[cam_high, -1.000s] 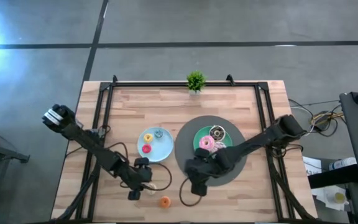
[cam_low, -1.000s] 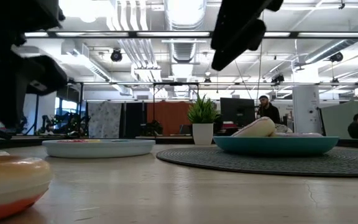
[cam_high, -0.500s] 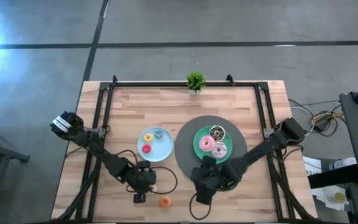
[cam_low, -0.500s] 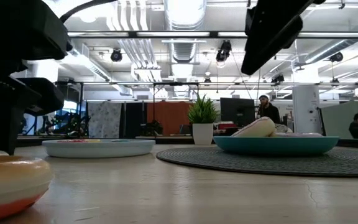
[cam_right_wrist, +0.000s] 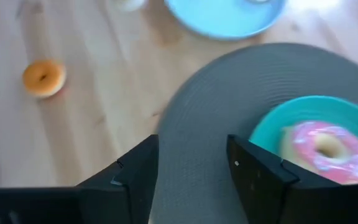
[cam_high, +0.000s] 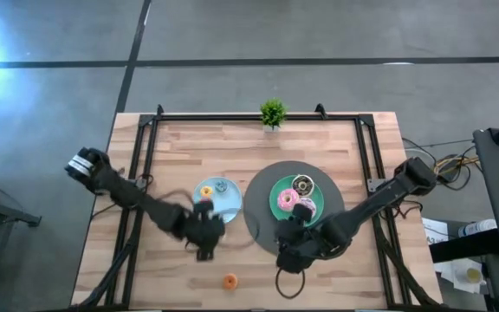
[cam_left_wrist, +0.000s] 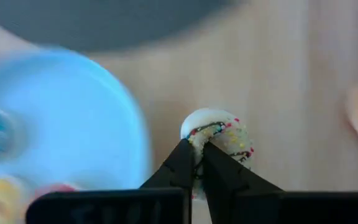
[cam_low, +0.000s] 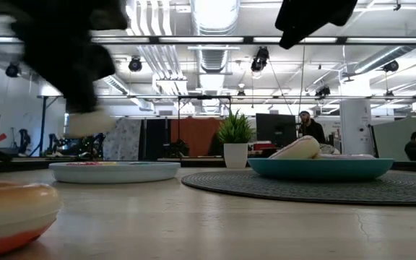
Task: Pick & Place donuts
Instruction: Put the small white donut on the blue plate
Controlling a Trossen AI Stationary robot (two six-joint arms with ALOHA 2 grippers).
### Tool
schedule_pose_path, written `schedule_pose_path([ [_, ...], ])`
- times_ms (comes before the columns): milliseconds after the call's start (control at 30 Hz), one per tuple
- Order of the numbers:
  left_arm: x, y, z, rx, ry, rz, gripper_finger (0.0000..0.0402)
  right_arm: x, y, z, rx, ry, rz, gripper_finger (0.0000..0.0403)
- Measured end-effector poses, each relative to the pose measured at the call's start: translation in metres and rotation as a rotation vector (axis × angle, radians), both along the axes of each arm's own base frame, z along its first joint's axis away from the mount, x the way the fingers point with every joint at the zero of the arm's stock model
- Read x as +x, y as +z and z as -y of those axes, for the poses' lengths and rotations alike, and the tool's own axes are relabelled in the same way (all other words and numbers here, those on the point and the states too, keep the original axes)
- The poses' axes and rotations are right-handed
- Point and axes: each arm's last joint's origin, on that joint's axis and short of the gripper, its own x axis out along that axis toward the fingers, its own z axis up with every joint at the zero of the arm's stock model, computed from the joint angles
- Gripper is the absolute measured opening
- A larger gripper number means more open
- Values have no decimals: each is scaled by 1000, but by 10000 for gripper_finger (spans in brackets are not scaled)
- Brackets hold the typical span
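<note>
Eight donuts show: three on the green plate (cam_high: 281,208), three blurred on the light-blue plate (cam_high: 230,203), one orange donut (cam_high: 230,281) loose, one sprinkled donut (cam_left_wrist: 219,138). Two plates, one round grey mat (cam_high: 258,221), one potted plant (cam_high: 272,113).

The bench (cam_high: 345,152) is pale wood in butted planks, with a visible grain and a satin, lightly reflective top seen in the low view. A black frame (cam_high: 232,115) that looks like metal runs along its edges. The round mat (cam_high: 258,195) is dark grey and matt, with a fine ribbed weave. The light-blue plate (cam_high: 230,206) and the green plate (cam_high: 277,191) look like smooth plastic with a soft sheen. The orange donut (cam_high: 230,281) is smooth and glossy; the white sprinkled donut (cam_left_wrist: 219,134) has a matt, slightly bumpy icing. Both arms have matt black plastic-looking jaws. The floor (cam_high: 319,35) is smooth grey concrete.
</note>
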Motion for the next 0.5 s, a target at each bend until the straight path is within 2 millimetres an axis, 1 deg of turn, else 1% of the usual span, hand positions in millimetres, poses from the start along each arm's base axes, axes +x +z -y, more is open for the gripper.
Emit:
schedule_pose_path([
  [67, 9, 7, -25, 21, 51, 32, 1, -3, 4, 3, -12, -25, 14, 173],
  [133, 17, 8, -52, 54, 97, 36, 1, -3, 6, 4, -19, -35, 28, 170],
  [233, 27, 2, -95, 97, 168, 0, 1, -3, 6, 4, -19, -42, 32, 165],
  [300, 31, -4, -118, 84, 194, -35, 1, -4, 6, 3, -16, -46, 34, 163],
  [367, 34, -9, -134, 50, 211, -57, 1, -4, 6, 2, -18, -50, 39, 161],
  [400, 36, -12, -139, 24, 206, -58, 1, -4, 6, 2, -24, -55, 44, 160],
  [500, 44, -17, -146, -37, 202, -27, 8, -4, 6, 2, -29, -73, 54, 157],
])
